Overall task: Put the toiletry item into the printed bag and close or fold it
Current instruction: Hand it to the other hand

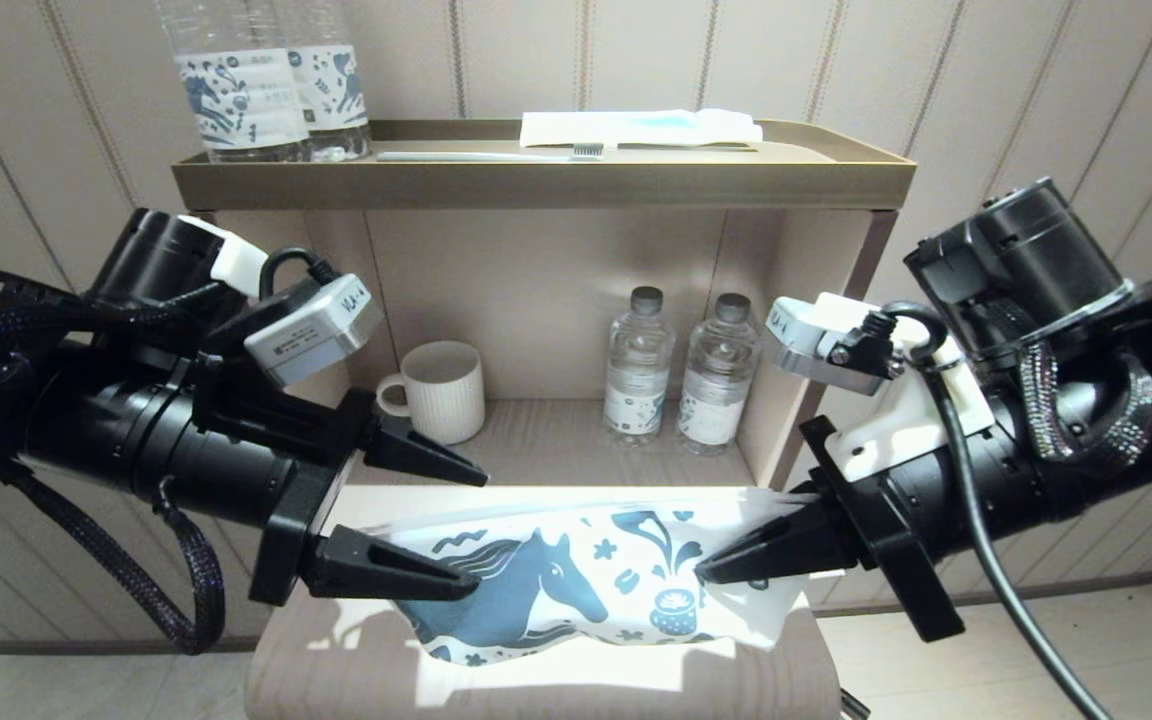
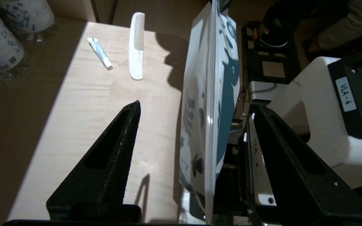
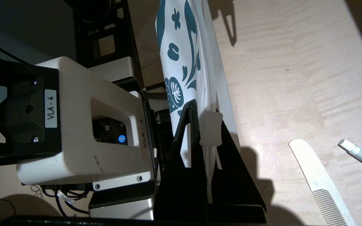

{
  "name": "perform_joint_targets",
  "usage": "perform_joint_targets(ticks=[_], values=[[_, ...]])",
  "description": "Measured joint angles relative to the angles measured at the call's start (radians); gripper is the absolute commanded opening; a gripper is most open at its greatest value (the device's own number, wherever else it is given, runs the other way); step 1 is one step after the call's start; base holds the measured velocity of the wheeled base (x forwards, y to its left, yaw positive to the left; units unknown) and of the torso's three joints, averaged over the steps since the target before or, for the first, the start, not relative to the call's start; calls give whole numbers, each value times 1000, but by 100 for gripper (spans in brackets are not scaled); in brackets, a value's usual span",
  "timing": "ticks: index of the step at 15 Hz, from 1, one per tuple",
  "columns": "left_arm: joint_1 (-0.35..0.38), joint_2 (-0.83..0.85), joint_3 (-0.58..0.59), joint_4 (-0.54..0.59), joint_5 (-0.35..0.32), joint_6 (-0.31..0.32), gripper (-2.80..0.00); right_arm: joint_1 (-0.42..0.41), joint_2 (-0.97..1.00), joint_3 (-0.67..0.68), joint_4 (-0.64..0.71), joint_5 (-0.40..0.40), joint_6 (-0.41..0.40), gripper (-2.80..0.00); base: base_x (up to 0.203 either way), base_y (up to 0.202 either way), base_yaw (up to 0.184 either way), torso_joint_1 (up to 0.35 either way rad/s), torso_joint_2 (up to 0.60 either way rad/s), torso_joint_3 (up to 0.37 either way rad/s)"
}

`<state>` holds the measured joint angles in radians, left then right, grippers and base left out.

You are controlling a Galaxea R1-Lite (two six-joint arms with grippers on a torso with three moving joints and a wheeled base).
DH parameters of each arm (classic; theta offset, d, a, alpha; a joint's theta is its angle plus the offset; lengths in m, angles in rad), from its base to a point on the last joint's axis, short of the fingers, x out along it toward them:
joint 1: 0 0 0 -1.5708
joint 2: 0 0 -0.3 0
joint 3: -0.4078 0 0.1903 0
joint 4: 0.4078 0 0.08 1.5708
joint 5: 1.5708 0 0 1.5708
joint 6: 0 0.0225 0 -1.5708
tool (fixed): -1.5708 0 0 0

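Note:
The printed bag (image 1: 576,585), white with a dark blue horse, hangs edge-up over the pale table between my two grippers. My right gripper (image 1: 704,573) is shut on its right end, pinching the top seam by the white slider (image 3: 211,128). My left gripper (image 1: 481,532) is open, its fingers well apart on either side of the bag's left end (image 2: 211,110), with gaps on both sides. The toiletry item (image 2: 136,47), a flat white comb, lies on the table beyond the bag, also seen as the comb (image 3: 319,175) in the right wrist view. It is hidden in the head view.
A small white tube (image 2: 99,53) lies beside the comb. The shelf behind holds a ribbed mug (image 1: 441,390) and two water bottles (image 1: 676,370). The top tray (image 1: 536,185) carries two more bottles (image 1: 266,80), a toothbrush (image 1: 496,155) and a white packet (image 1: 636,125).

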<state>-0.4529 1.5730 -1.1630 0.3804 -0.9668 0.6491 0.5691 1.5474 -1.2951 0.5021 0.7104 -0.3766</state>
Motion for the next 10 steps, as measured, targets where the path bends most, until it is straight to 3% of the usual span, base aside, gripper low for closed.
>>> perform_joint_targets(ticks=[2,6,10], values=[[-25,2,-46,3,1,-46,0,27,4,-2,-1,1,6,-280,0,0,0,0,0,0],[-75,2,-108,-10,5,-223,0,87,25,-18,-3,-4,24,-280,0,0,0,0,0,0],[-118,17,-139,-10,15,-268,0,114,48,-56,-3,-5,43,-280,0,0,0,0,0,0]])
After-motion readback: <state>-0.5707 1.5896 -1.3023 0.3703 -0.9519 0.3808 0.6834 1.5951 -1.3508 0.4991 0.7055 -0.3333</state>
